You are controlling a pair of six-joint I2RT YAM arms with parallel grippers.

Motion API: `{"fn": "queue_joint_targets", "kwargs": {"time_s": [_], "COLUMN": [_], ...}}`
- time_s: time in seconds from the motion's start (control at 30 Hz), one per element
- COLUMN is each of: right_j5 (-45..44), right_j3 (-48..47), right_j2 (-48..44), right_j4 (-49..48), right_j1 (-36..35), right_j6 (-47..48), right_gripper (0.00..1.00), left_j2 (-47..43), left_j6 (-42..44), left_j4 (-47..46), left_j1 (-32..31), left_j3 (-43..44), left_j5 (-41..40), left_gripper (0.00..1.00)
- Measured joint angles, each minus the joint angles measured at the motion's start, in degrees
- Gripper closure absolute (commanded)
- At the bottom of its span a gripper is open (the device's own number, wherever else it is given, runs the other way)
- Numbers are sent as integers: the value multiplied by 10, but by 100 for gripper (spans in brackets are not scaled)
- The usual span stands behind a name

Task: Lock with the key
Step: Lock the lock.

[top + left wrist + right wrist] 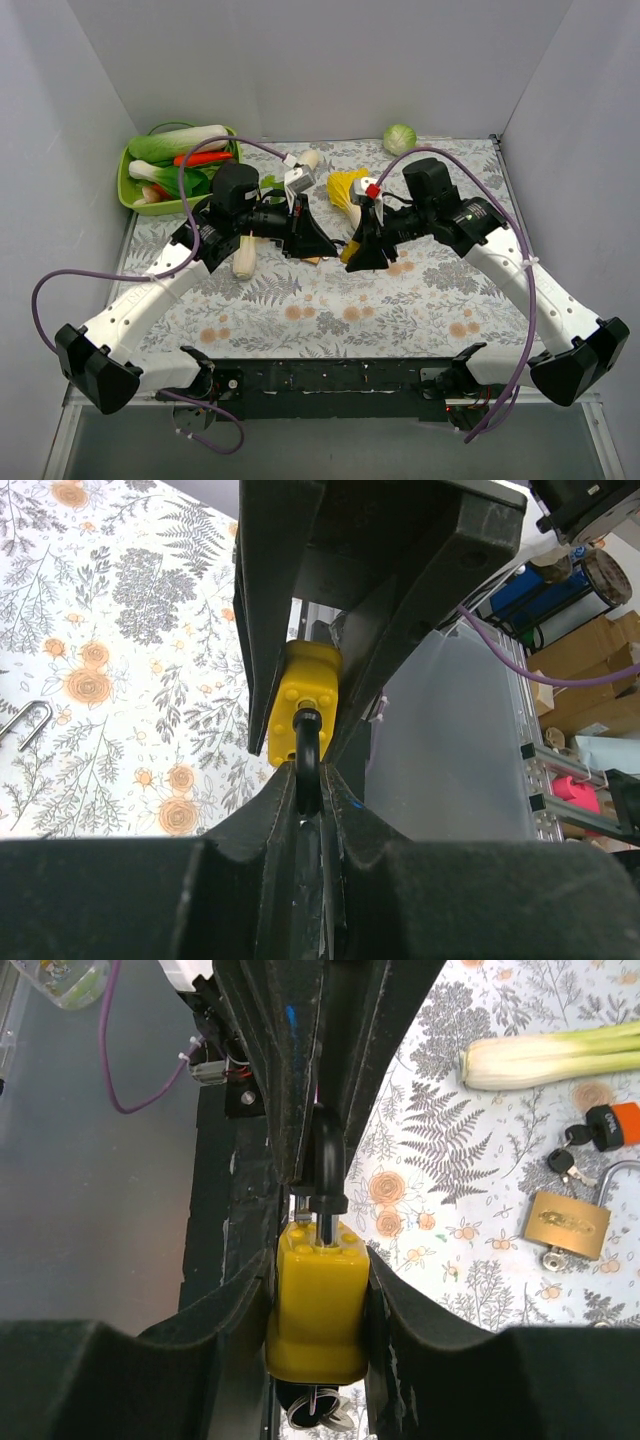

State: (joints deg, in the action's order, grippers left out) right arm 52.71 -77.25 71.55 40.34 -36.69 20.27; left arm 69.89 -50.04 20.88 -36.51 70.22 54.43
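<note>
Right fingers (pixel 425 1360) clamp the yellow padlock (pixel 315 1310) by its sides — left fingers (pixel 250 855), clenched, pinch its black shackle (pixel 308 770).

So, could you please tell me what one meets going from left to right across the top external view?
Green basket → pale stalk → left gripper → right gripper → small cabbage. The yellow padlock held between the grippers overlaps both, so it is left out.

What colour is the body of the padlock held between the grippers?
Yellow; the padlock shows best in the right wrist view.
</note>
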Motion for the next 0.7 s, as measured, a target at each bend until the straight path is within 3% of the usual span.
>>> {"fn": "queue_joint_targets", "kwargs": {"time_s": [0.53, 0.7], "right_j5": [39, 42], "right_j3": [2, 2], "right_j2": [43, 46], "right_j4": [3, -1], "right_j1": [-28, -32], "right_j6": [-55, -50], "right_gripper": [99, 99], "left_j2": [-33, -51], "left_j6": [-57, -59], "left_j4": [-167, -174], "left_j1": [-24, -24], "left_j3": [-89, -103], "left_j5": [-30, -43], "left_gripper": [100, 100]}}
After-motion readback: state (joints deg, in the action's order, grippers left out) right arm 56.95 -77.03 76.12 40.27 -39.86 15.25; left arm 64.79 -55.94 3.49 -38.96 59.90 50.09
